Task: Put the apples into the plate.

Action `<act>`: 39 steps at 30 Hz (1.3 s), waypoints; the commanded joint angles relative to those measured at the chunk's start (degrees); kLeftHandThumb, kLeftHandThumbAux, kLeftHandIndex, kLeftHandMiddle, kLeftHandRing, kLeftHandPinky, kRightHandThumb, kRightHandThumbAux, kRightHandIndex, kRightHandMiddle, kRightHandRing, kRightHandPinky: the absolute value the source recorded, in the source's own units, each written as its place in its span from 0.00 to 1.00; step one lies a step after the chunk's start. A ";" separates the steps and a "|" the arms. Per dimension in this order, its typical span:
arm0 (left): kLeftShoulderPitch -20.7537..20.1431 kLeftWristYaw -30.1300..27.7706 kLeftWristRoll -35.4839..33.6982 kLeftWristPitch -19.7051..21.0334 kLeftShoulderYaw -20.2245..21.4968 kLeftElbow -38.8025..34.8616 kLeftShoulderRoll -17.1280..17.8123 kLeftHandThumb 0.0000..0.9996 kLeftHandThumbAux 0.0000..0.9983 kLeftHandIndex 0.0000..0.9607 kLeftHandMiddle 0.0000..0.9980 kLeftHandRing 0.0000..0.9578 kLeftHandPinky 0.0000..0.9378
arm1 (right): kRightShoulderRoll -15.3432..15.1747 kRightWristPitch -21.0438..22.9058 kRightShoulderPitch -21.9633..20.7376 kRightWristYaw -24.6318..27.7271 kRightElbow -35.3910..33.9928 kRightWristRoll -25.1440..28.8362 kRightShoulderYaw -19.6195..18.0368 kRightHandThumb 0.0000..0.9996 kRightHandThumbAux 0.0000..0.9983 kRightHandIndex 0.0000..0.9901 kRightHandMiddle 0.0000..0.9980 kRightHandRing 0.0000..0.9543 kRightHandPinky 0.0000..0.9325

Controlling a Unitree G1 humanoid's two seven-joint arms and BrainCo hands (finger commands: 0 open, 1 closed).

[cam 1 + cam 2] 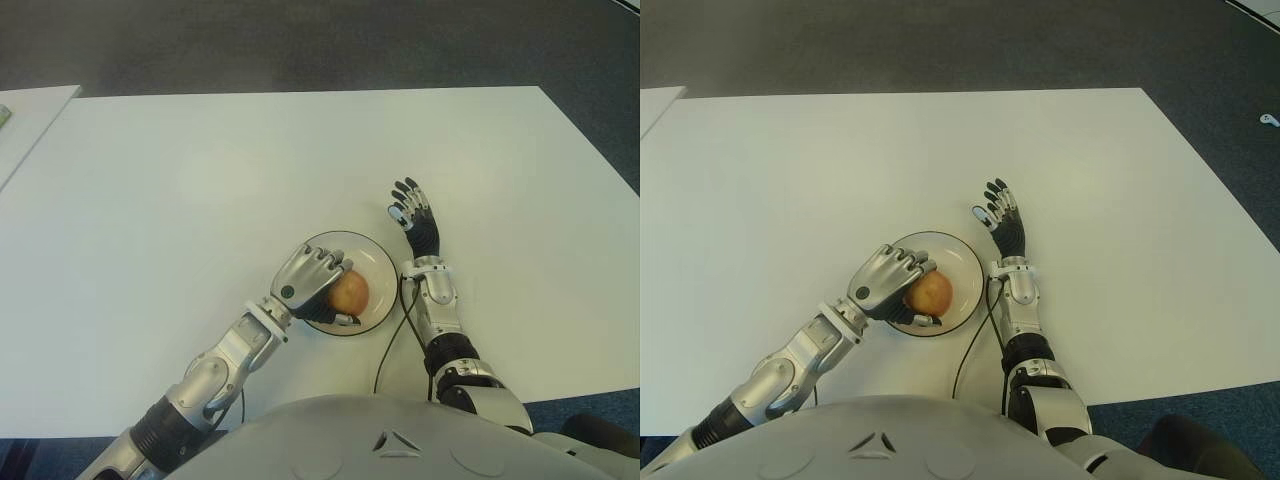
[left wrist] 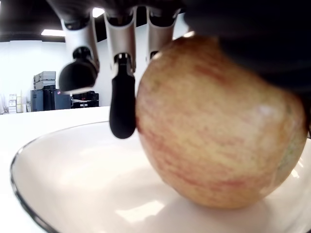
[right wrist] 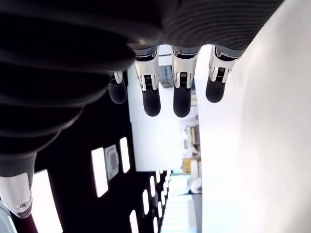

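You have the left hand [image 1: 312, 279] over the plate [image 1: 377, 262], near the table's [image 1: 200, 180] front edge, roughly midway along it. Its fingers [image 2: 121, 104] are curled around the apple [image 1: 349, 293], and in the left wrist view the apple's underside sits against the plate's white inner surface, so you can see the fruit is already down in the dish while the hand grips it. The plate is white with a thin dark rim. A dark cable [image 1: 392, 345] runs from the front edge up beside the plate's right side. Just beyond that, your right hand [image 1: 417, 218] shows to the right of the plate, palm open, fingers spread and straight, holding nothing. Farther back the table is bare white up to its far edge, with dark floor [image 1: 300, 45] behind it.
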 commanded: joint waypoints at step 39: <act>2.57 -3.91 -1.85 2.79 3.77 -3.49 -3.78 0.15 0.32 0.01 0.01 0.01 0.01 | 2.02 1.29 9.67 0.56 7.94 2.02 -0.92 0.16 0.54 0.06 0.12 0.11 0.12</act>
